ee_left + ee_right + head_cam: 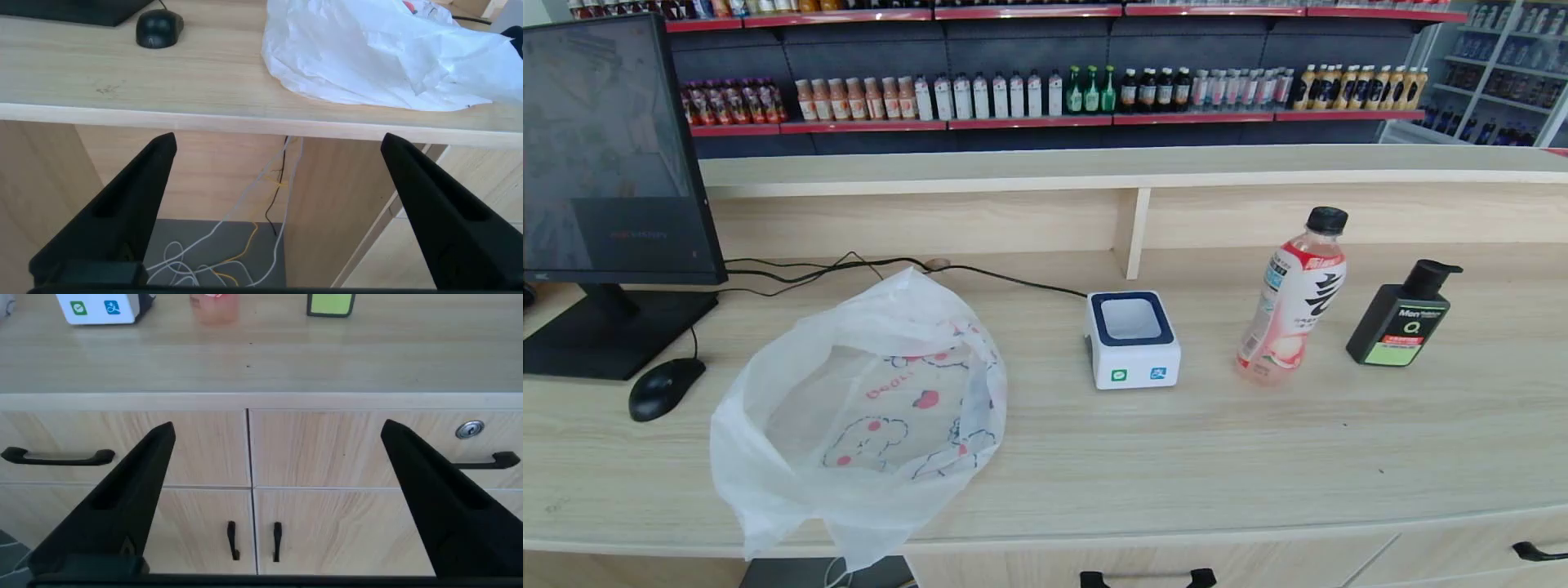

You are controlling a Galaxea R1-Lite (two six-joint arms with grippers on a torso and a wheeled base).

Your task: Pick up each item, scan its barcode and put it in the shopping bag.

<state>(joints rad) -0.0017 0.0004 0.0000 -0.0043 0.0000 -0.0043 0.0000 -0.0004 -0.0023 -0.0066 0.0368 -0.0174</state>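
Observation:
A pink drink bottle [1293,298] with a black cap stands upright on the wooden counter [1176,441], right of the white barcode scanner [1132,339]. Further right stands a black pump bottle [1401,317] with a green label. A white plastic shopping bag [866,416] lies open at the counter's front left, hanging slightly over the edge. My left gripper [278,212] hangs open below the counter edge, in front of the bag [384,53]. My right gripper [278,506] is open below the counter, facing the drawers, with the scanner [98,308] and both bottles' bases above.
A monitor [609,163] on a stand and a black mouse [663,388] sit at the counter's far left, with cables running behind the bag. A raised shelf [1127,167] spans the back. Drawers with black handles [57,456] sit under the counter.

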